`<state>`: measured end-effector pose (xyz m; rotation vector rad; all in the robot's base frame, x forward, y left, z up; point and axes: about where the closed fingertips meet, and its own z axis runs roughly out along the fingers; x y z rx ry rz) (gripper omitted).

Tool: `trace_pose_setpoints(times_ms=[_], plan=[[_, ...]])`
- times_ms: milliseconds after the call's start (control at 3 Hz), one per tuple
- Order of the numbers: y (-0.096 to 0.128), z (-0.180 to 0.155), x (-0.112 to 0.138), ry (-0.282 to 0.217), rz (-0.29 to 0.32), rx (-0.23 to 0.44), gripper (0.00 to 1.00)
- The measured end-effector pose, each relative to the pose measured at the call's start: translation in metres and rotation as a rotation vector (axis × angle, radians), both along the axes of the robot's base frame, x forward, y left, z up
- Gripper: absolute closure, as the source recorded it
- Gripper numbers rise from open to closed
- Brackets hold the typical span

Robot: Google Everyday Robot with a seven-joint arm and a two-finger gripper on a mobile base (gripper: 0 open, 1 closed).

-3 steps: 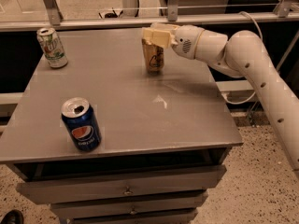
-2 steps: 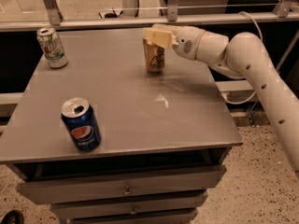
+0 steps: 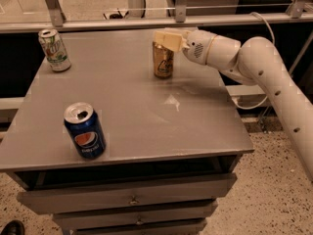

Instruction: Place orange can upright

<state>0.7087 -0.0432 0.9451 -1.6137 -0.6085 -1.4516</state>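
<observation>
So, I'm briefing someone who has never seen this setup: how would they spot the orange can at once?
On the grey table, look to the far side, right of centre, where the robot's hand sits at a can's top. That upright can is the orange can: shiny bronze-orange, unlike the blue Pepsi can front left and the white-and-green can far left.

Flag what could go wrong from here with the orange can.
1. The gripper sits at the top of the orange can, which stands upright on the table; a sideways withdrawal could tip it.
2. The can stands towards the table's far edge, so if toppled it might roll off.
The Pepsi can and white-and-green can stand well apart, so a collision seems unlikely.
</observation>
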Motion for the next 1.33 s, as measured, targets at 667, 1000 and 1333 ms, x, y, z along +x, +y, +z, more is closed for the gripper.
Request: trace_pose_setpoints(times_ms=[667,1000,1333], plan=[[-0.012,0.001,-0.005,0.033,-0.021,0.006,0.0],[-0.029,0.013,-0.017,0.051,-0.029,0.002,0.0],[-0.067,0.054,-0.047,0.006,-0.074,0.013,0.0]])
